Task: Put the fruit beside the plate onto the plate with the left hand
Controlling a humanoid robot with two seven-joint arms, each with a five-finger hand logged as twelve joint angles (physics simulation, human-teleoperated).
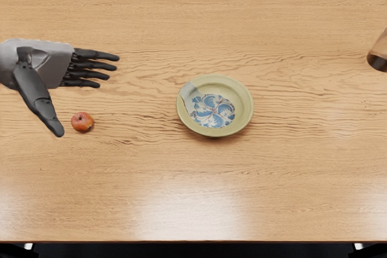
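Head view: left hand [45, 64] hovering slack, empty; fruit [82, 121] sitting at its 5 o'clock, so centre palm b4 closing.

A small round fruit [82, 121], red with orange patches and much like an apple, lies in the left part of the frame, a little below mid-height. The plate [245, 104] lies flat near the centre, well apart to the fruit's right. It is round, with a pale green rim and a blue-and-white floral pattern in the middle.
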